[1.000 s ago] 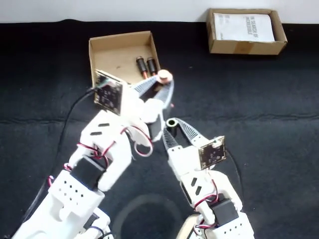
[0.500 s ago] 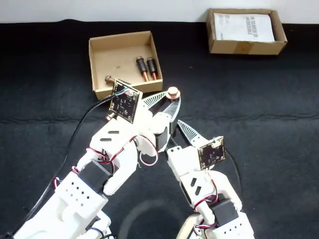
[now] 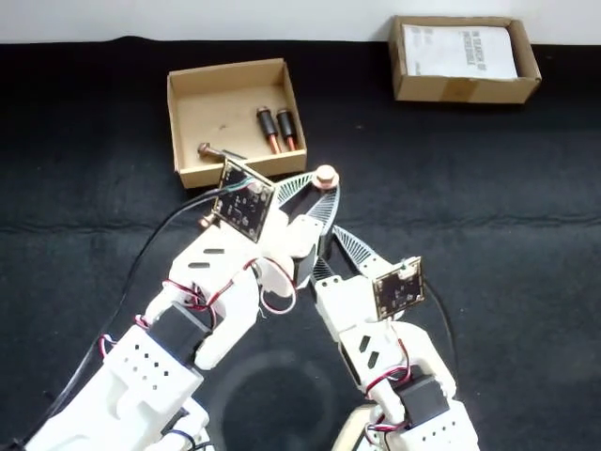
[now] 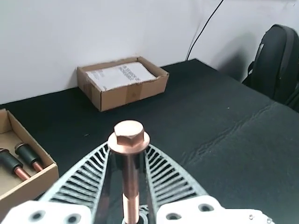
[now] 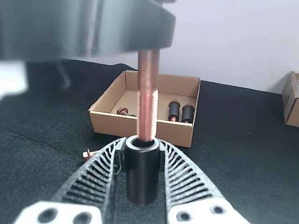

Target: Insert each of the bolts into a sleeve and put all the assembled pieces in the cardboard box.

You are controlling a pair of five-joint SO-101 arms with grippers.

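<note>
As right gripper [image 5: 142, 145] grips sleeve [image 5: 141, 179] upright, left gripper [image 4: 128, 156] holds bolt [image 4: 128, 134] above.

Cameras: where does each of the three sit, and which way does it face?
High view: fixed above the black table, looking down on the white left arm, the right arm and the open cardboard box.
Left wrist view: on the left arm, looking along the left gripper, shut on a copper hex-head bolt.
Right wrist view: on the right arm, looking along the right gripper, shut on a black cylindrical sleeve.
Shared: both wrist views show the bolt, its tip at the sleeve's mouth.
</note>
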